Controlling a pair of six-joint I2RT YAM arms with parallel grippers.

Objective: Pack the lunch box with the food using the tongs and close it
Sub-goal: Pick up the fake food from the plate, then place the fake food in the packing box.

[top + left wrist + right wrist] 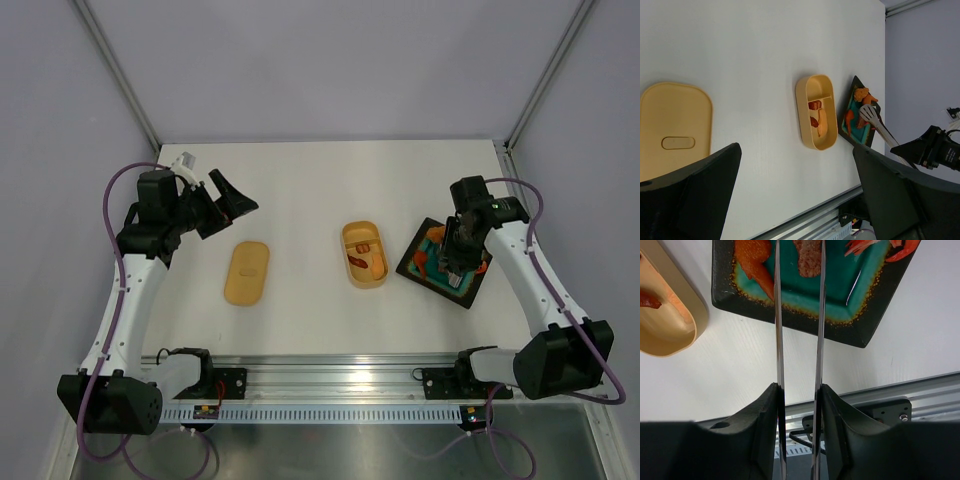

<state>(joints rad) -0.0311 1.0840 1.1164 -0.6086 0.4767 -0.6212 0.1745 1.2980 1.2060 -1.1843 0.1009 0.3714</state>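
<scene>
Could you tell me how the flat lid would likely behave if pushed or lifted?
The lid lies flat on the table, so its low edge probably offers little grip. Smooth-looking plastic: likely light, rigid, sliding rather than tipping.

From the lunch box (364,254) I see bare worktop (320,180) at 12 o'clock out to the far edge, and a bare strip at 6 o'clock down to the rail (320,375). At 9 o'clock a wide lane separates it from the lid (247,272). At 3 o'clock the tray (412,262) sits just beside it, leaving only a narrow gap. My right hand (799,392), clamping the tongs (778,330), fills the air over that tray. My left hand (232,215) hangs at 11 o'clock of the lid, jaws spread.
</scene>
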